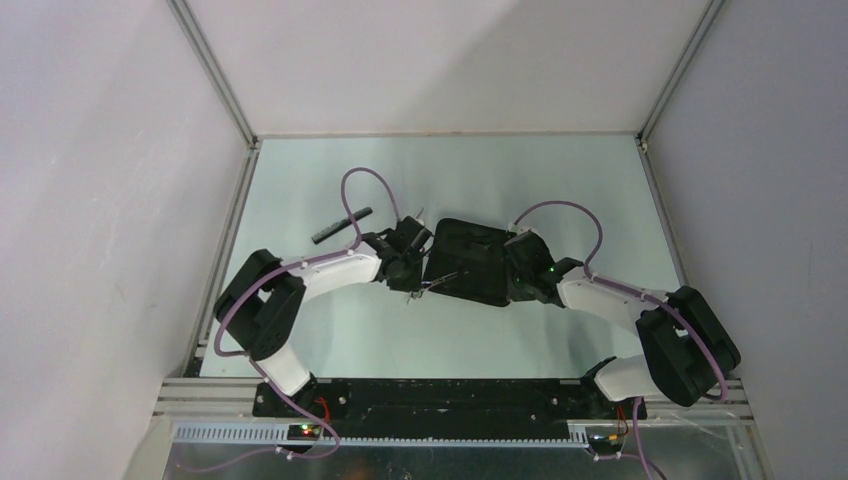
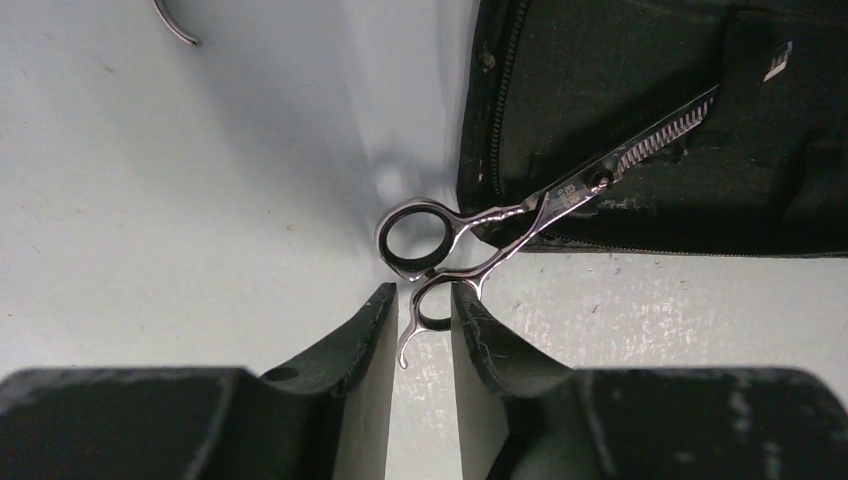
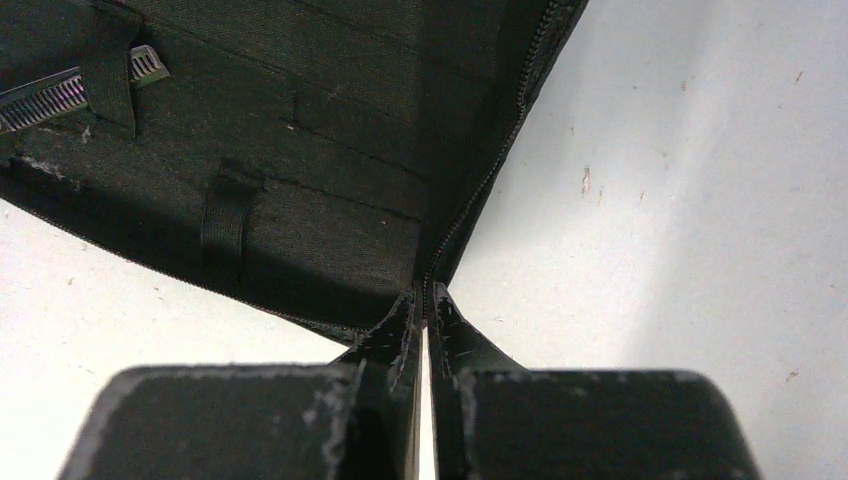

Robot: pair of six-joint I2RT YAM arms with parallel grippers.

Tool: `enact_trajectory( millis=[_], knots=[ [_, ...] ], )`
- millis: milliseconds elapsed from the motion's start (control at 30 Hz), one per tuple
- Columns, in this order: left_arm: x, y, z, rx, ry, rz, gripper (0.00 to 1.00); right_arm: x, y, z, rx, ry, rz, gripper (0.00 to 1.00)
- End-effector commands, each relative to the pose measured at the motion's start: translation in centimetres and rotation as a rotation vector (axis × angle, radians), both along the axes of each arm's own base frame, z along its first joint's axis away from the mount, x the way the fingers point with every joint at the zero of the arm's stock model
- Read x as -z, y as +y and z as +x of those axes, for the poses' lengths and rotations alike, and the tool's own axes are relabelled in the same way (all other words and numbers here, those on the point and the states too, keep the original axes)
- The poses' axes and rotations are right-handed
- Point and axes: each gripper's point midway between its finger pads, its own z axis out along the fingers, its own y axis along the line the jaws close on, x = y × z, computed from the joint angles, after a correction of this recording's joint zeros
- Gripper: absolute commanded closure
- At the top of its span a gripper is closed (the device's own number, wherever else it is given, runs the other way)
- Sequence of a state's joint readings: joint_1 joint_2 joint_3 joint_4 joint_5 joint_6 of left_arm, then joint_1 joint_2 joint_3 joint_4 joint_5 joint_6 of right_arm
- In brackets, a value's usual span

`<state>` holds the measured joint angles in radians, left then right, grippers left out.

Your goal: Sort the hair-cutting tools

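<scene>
left hand (image 2: 422, 298) ajar, right hand (image 3: 425, 300) clamped

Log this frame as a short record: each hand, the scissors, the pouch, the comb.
left hand: open, fingers either side of the lower ring of the scissors
right hand: shut on the pouch edge by the zipper
scissors: blades inside the open pouch, ring handles out over the table
comb: lying on the table, left of the pouch, untouched

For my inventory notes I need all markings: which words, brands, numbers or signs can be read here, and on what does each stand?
No text can be read.
On the scissors: a tiny engraved mark beside the pivot, too small to read.
On the white tag of the pouch: too blurred to show any writing.
</scene>
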<state>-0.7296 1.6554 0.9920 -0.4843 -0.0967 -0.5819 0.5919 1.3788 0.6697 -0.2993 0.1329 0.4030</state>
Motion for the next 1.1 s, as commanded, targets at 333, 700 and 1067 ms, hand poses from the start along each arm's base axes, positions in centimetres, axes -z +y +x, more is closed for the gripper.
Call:
enact_trajectory(
  millis=[333,700,1067],
  knots=[
    [1.7,-0.1,-0.5,-0.035,0.042,-0.015,0.76,0.4,-0.2,0.2,0.005,0.005,-0.017,0.96],
    [-1.8,0.6,2.4,0.049,-0.111,0.062,1.0,0.4,-0.3,0.2,-0.006,-0.003,-0.03,0.98],
    [-4.0,0.5,4.8,0.247,-0.196,0.172,1.0,0.3,0.3,0.1,-0.035,-0.012,-0.028,0.98]
  ],
)
